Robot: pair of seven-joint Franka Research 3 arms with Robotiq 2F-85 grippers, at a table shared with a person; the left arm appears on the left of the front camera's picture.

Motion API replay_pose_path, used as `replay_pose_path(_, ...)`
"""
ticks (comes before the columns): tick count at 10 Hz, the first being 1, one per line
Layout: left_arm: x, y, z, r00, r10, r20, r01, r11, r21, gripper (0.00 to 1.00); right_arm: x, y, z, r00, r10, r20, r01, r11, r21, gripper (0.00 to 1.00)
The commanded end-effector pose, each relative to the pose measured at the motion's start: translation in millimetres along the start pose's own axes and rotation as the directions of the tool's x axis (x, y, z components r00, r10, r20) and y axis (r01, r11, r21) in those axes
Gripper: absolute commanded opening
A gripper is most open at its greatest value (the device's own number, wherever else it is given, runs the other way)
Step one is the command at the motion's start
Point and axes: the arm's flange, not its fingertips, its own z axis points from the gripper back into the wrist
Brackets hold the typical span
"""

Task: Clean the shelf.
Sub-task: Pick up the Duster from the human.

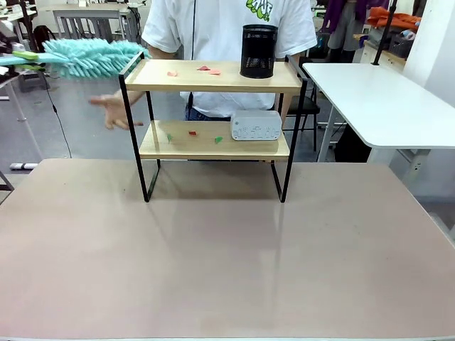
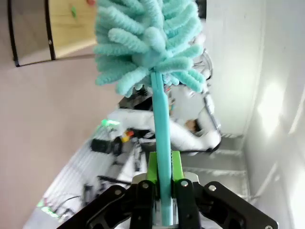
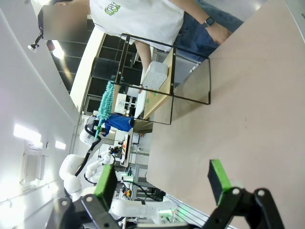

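Counting from the front, we find one shelf [image 1: 213, 84] standing at the far middle of the table [image 1: 227, 270], its two wooden boards held in a thin black frame. On the top board we count three reddish scraps [image 1: 204, 69] and one black mesh cup [image 1: 259, 51] near the right end. On the lower board lie three more paper scraps [image 1: 192, 133], two green and one red, and one white box [image 1: 256, 126] to their right. One teal duster [image 1: 92, 57] hangs level with the top board, its fluffy head at the shelf's left rail; we cannot tell whether it touches. Our left gripper [image 2: 162, 195] pinches the duster's handle between its green pads. Our right gripper [image 3: 162, 177] is spread wide with nothing between its fingers, over bare table. One person stands behind the shelf, one hand [image 1: 112, 112] open to its left. The tabletop is matt pinkish beige; one white table [image 1: 384, 99] stands at the right.
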Motion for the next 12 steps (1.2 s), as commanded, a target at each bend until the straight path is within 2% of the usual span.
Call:
replay_pose_path(1,-58.4,-2.5,12.7,0.972,-0.228,0.060,0.222,0.971,0.091,0.00,3.0,0.8,-0.6,1.000,0.027,0.014,-0.027,0.999,0.019,1.00)
replay_pose_path(2,-89.9,-2.1,19.8,0.944,-0.303,0.134,0.289,0.951,0.115,0.00,3.0,0.8,-0.6,1.000,0.027,0.014,-0.027,0.999,0.019,1.00)
replay_pose_path(4,-148.7,9.3,33.2,0.878,-0.407,0.250,0.411,0.911,0.039,0.00,3.0,0.8,-0.6,1.000,0.027,0.014,-0.027,0.999,0.019,1.00)
replay_pose_path(5,-173.9,22.0,28.6,0.861,-0.433,0.265,0.439,0.898,0.042,0.00,3.0,0.8,-0.6,1.000,0.027,0.014,-0.027,0.999,0.019,1.00)
replay_pose_path(7,-204.6,51.6,14.8,0.869,-0.451,0.207,0.452,0.891,0.042,0.00,3.0,0.8,-0.6,1.000,0.027,0.014,-0.027,0.999,0.019,1.00)
replay_pose_path(8,-212.1,69.0,16.7,0.888,-0.427,0.171,0.425,0.904,0.045,0.00,3.0,0.8,-0.6,1.000,0.027,0.014,-0.027,0.999,0.019,1.00)
replay_pose_path(9,-217.1,87.5,17.8,0.899,-0.362,0.246,0.356,0.932,0.072,0.00,3.0,0.8,-0.6,1.000,0.027,0.014,-0.027,0.999,0.019,1.00)
replay_pose_path(12,-228.9,137.9,12.1,0.944,-0.177,0.280,0.159,0.983,0.086,0.00,3.0,0.8,-0.6,1.000,0.027,0.014,-0.027,0.999,0.019,1.00)
